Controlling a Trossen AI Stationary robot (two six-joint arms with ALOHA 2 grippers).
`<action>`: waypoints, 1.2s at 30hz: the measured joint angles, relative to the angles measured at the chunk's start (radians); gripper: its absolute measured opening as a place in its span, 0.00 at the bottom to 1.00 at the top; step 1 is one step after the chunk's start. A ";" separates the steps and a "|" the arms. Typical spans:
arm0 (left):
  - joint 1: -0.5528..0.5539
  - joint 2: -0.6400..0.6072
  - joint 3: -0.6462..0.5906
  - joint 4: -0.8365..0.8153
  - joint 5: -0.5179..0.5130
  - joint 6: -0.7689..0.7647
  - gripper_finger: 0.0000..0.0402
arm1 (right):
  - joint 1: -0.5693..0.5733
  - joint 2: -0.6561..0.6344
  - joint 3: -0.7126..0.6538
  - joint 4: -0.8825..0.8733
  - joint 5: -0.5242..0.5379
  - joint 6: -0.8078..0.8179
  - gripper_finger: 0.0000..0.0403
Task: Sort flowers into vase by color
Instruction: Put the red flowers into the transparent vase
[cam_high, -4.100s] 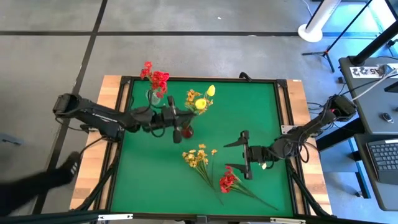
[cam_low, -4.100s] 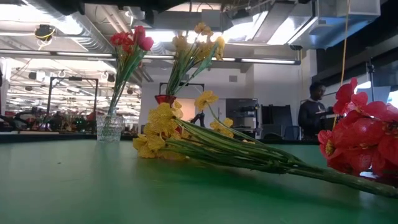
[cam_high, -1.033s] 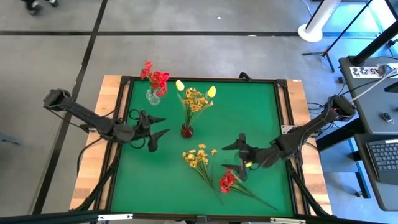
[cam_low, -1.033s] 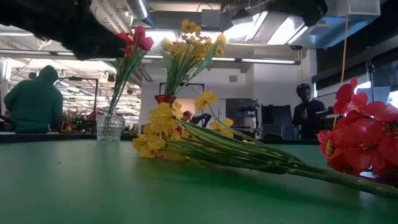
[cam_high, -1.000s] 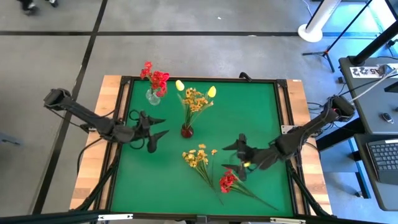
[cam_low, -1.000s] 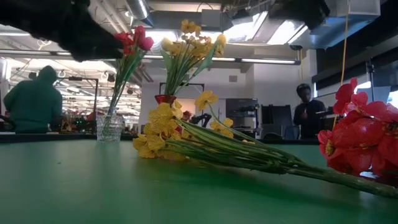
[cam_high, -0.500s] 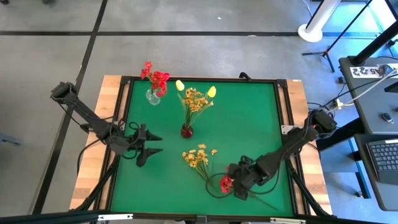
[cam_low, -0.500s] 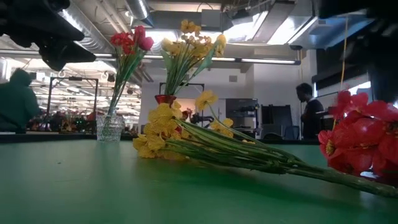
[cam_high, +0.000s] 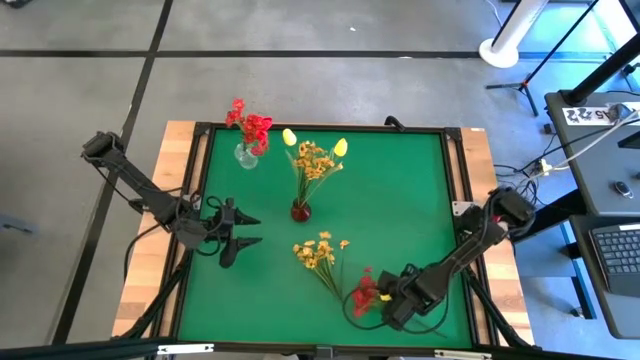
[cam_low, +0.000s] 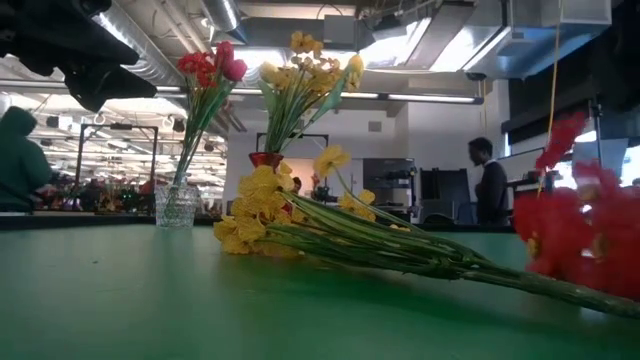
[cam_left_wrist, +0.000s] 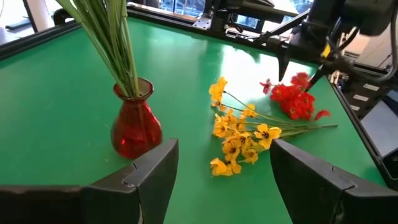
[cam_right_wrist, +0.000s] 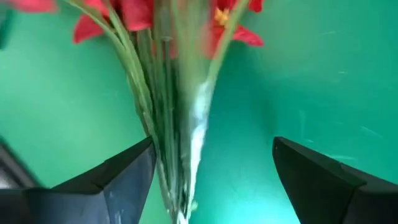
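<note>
Right gripper, fingers spread wide, straddled the green stems of the bushy red artificial spray lying at the green table's near edge (grasp step, judged); closing comes next. The yellow spray lay just beside it. Left gripper waited open, short of the red glass vase.

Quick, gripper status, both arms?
Left gripper: open, empty, over the mat's left side.
Right gripper: open, fingers straddling the red spray's stems, not closed on them.
</note>
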 joint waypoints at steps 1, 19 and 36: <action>0.000 0.000 0.000 0.000 0.000 0.000 0.62 | 0.000 0.014 -0.001 0.009 -0.002 0.000 0.79; 0.000 0.000 0.000 0.095 -0.008 0.078 0.62 | 0.013 -0.173 0.086 0.022 0.328 -0.184 0.04; 0.000 0.000 0.000 0.135 -0.024 0.128 0.62 | 0.050 -0.088 0.028 0.057 0.215 -0.074 0.43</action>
